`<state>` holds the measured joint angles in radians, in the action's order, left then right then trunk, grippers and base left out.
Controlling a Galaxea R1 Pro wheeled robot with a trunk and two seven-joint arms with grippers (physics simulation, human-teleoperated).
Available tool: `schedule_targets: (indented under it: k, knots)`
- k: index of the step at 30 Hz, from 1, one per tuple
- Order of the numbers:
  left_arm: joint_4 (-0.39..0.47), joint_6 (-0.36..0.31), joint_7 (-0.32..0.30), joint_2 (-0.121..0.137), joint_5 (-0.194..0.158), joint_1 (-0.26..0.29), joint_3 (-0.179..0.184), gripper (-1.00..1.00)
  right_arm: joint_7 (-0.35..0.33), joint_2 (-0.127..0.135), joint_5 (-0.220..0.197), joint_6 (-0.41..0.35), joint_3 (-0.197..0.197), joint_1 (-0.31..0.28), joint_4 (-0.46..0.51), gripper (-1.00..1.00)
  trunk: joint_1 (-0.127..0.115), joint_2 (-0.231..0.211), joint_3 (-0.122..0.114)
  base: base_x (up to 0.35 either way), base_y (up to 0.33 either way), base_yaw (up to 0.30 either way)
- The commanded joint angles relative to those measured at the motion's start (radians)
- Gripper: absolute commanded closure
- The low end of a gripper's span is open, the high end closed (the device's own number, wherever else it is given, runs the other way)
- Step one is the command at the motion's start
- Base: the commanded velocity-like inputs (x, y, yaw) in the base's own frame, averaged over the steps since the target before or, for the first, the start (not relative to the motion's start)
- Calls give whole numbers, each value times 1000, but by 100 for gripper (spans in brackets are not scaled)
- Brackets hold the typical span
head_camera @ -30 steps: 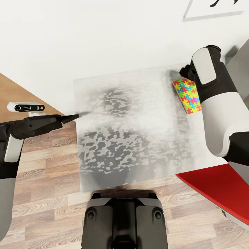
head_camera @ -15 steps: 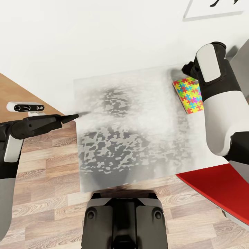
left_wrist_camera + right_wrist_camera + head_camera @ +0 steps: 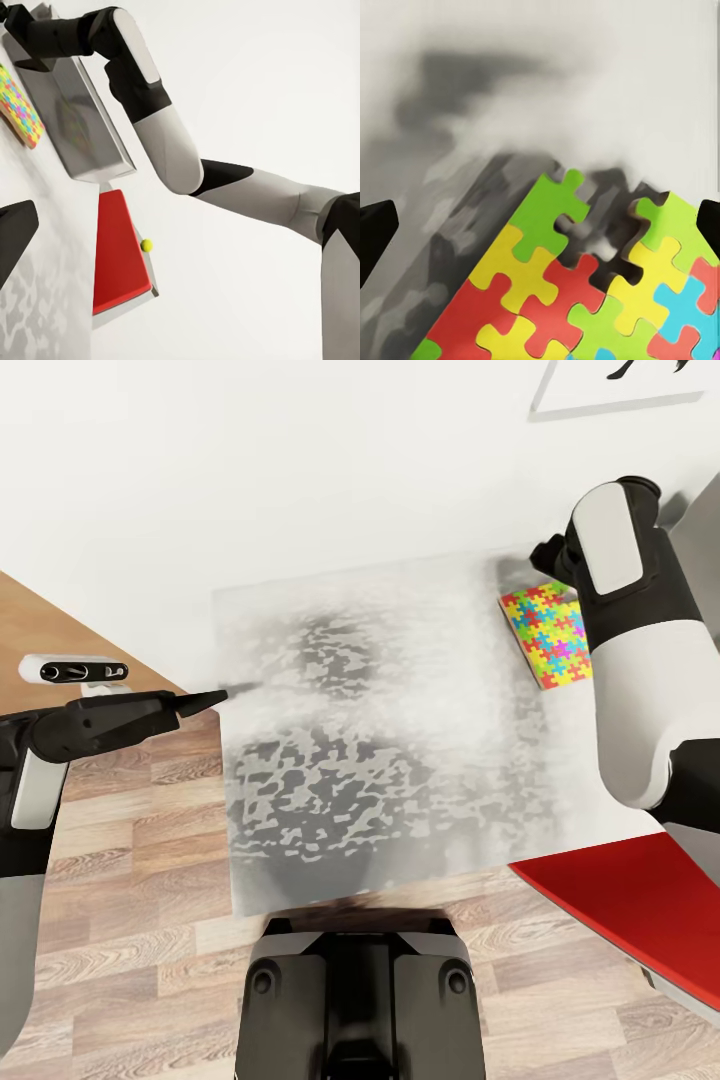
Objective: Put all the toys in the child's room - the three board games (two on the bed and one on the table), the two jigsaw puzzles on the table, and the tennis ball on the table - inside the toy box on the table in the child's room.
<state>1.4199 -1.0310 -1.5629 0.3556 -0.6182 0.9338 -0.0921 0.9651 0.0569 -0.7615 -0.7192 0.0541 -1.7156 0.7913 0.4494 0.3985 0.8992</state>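
Multicoloured jigsaw puzzle [image 3: 548,633] lies flat on the table [image 3: 380,740], whose white top is mottled grey, near its far right part and close to the wall. Right arm [image 3: 630,660] reaches over it, and the right gripper [image 3: 540,247] hovers just above the puzzle's ragged corner; its dark fingertips [image 3: 375,236] sit at opposite edges of the right wrist view, spread wide apart, nothing between them. Left gripper [image 3: 215,697] points at the table's left edge; cannot tell whether its fingers are apart or together. In the left wrist view, the grey toy box [image 3: 71,112] sits beside the puzzle, a red flat object [image 3: 116,255] lies next to the box, and the tennis ball [image 3: 147,245] touches the red object's far edge.
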Motion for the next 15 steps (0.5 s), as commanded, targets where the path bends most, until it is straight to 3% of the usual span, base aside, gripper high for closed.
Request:
schedule_targets:
  k: [1,11,15]
  knots:
    - [0,-11,-3,0,0,0,1,-100,9,2,-7,-4,5,-1,2,-100,1,2,1,0,0,0]
    - [0,-11,-3,0,1,-2,1,-100,13,3,1,-1,6,-5,32,-100,1,2,1,0,0,0]
    - [0,-11,-3,1,1,-3,0,-100,14,18,2,0,6,-6,38,-100,1,2,1,0,0,0]
